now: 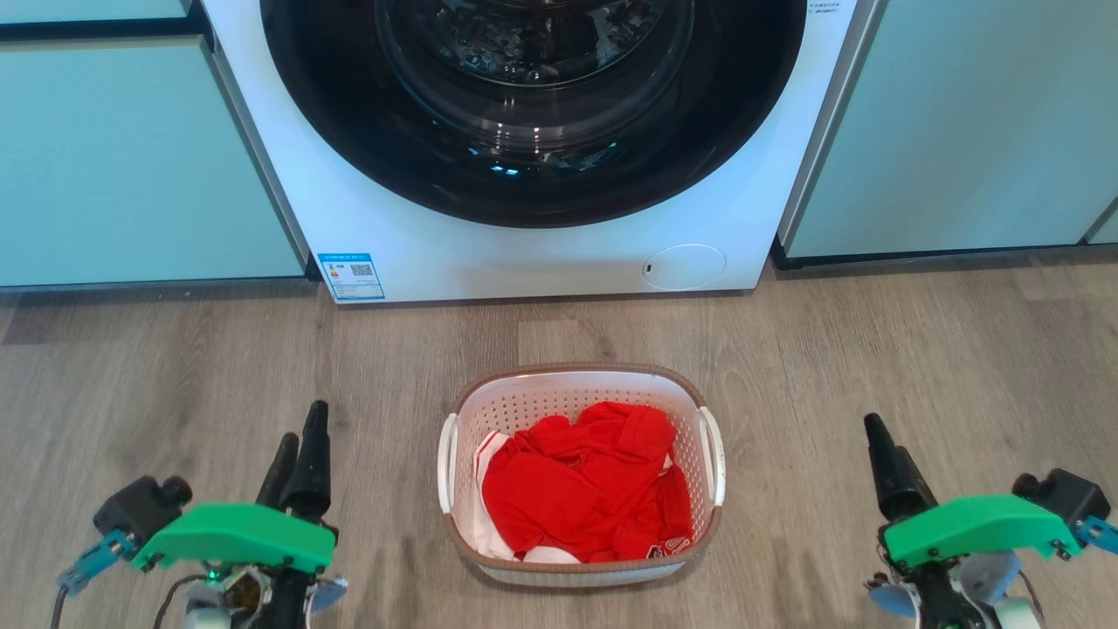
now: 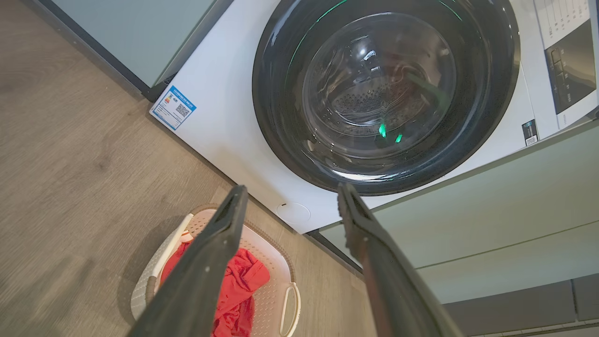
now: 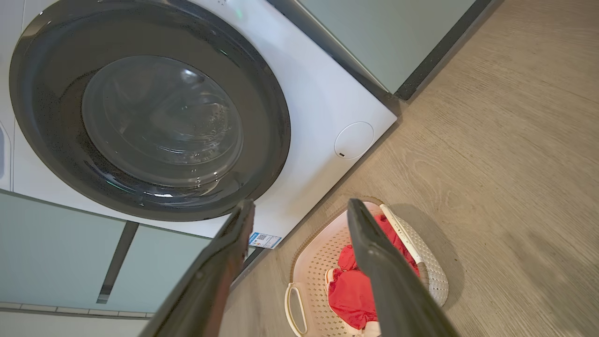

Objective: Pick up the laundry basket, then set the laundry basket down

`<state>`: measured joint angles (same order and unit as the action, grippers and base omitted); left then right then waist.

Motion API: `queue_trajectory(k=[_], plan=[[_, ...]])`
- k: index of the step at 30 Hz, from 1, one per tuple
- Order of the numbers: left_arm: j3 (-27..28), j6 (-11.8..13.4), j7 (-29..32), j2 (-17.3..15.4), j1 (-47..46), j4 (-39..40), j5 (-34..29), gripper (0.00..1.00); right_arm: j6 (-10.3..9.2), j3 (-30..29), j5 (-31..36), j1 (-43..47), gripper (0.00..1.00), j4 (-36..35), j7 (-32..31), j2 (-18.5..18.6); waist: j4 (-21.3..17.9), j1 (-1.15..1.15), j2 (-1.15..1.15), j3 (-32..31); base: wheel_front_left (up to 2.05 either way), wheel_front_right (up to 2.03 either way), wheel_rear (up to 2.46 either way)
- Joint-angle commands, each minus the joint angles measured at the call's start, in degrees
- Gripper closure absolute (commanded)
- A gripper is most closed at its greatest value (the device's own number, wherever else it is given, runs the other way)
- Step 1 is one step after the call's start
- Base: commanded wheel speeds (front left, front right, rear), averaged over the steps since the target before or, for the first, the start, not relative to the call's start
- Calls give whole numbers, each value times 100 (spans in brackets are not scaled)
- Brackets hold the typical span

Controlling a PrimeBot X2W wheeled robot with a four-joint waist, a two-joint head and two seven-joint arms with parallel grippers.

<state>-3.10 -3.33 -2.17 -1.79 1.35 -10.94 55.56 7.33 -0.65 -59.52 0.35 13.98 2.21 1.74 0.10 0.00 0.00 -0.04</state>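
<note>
The laundry basket (image 1: 572, 370) is sitting on the wooden floor (image 1: 175, 367), just in front of the washer (image 1: 524, 253), with red clothes (image 1: 576, 489) lying inside it. I think the robot is only getting ready, and the picking up is not yet begun. The left gripper (image 2: 292, 189) is hanging well off to one side of the basket, and the right gripper (image 3: 302, 203) well off to the other. Both are holding their jaws wide apart, touching nothing and carrying nothing. Next, I think, each one is going to need to reach in to a white handle and squeeze it.
</note>
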Motion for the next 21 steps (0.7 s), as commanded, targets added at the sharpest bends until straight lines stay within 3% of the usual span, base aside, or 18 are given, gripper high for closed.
queue_trajectory(k=[1,21], plan=[[54,39,-84,-91,-144,260,-216,0,7,93,218,-194,0,-235,76,58,-2,0,0,-1,0,0,0],[-264,341,-419,-275,34,470,-1769,0,9,336,1714,-153,0,-318,412,74,-6,0,0,20,0,0,0]])
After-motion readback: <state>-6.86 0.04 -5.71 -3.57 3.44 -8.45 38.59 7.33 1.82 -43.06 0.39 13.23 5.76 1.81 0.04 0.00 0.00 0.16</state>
